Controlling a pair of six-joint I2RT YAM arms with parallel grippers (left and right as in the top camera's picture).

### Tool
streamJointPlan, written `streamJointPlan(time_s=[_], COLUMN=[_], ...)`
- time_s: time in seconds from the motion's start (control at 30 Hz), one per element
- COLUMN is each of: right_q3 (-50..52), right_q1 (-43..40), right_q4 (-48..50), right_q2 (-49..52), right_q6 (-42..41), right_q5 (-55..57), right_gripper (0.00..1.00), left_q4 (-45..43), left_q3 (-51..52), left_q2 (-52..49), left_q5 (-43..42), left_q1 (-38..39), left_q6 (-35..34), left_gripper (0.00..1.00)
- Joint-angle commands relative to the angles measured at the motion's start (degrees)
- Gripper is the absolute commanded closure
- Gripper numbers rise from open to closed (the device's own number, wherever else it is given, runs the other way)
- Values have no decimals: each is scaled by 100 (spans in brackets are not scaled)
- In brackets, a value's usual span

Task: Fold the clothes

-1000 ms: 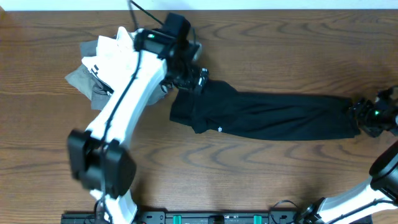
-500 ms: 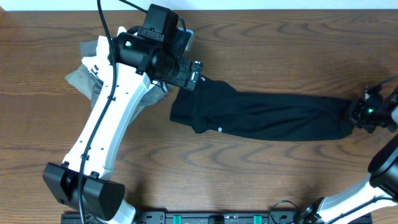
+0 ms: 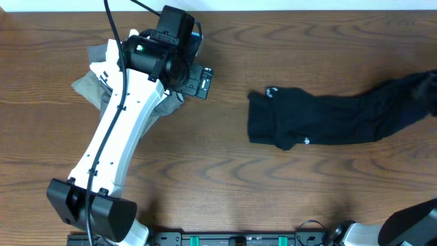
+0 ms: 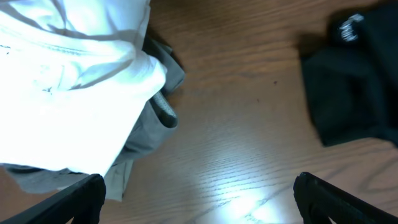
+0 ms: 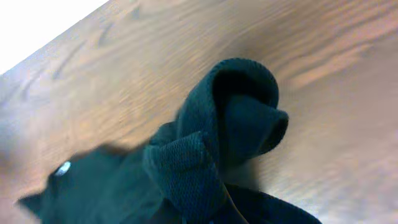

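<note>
Black T-shirt [image 3: 328, 121] lies well apart from my left gripper [image 4: 199, 191], spread wide and empty. Its bunched end hides my right gripper, so I cannot tell its grip.

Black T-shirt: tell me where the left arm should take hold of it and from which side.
Grip the black T-shirt at its left end, at the upper corner near the small white mark. Come in from the left with the left gripper open: that end lies flat on the bare table facing it, while the right end is bunched at the picture's edge.
</note>
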State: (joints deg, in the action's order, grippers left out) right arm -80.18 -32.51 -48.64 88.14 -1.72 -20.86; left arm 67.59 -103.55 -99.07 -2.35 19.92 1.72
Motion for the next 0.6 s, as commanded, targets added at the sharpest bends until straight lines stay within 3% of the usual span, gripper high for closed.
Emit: streamJointPlan(time_s=[0.0, 0.13, 0.47, 0.5, 0.57], right_q3=[48, 48, 48, 48, 48], right_q1=[656, 1246, 2120, 2201, 2361], right_q4=[-155, -391, -787, -817, -844], right_q2=[214, 481, 966, 966, 918], right_q6=[-190, -466, -420, -326, -157], right_q5=[605, 1617, 1596, 1587, 1585], right_gripper=[99, 99, 99, 96, 75], left_q4=[81, 205, 223, 223, 221], left_q3=[-94, -94, -94, -94, -94], left_q2=[0, 0, 0, 0, -4], left_q5=[155, 155, 153, 151, -42], left_q1=[-31, -31, -31, -31, -31], left_q6=[11, 11, -68, -173, -422], left_gripper=[2, 2, 2, 2, 2])
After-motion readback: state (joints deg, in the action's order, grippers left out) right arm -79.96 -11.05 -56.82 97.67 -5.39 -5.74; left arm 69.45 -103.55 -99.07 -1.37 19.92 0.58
